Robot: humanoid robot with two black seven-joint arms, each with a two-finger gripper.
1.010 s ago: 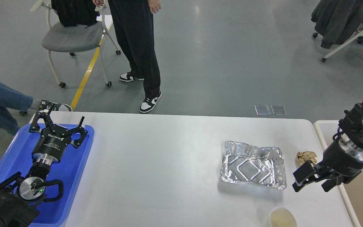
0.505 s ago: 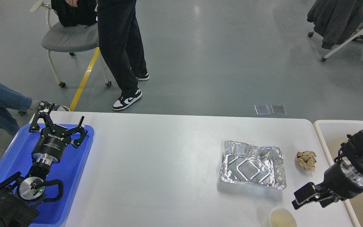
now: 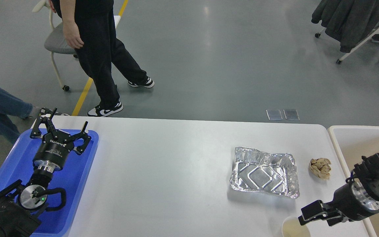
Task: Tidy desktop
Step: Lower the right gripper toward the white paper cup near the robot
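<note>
Our right claw (image 3: 309,214) hovers low at the near right corner of the bench (image 3: 176,171), its fingertips just at the rim of a paper cup (image 3: 294,227) that stands at the bench's near edge. Whether the tips touch the cup we cannot tell, and the fingers overlap from this angle — so we cannot tell how far apart they stand either.

Our left claw (image 3: 61,130) is spread wide and holds nothing; it hangs over the blue tray (image 3: 8,171) at the bench's left end.

Outward from the right claw lies a dented foil tray (image 3: 264,171), and just beside it, toward the right edge, a crumpled brown paper ball (image 3: 320,168). Beyond that edge stands a cream bin (image 3: 337,144).
</note>
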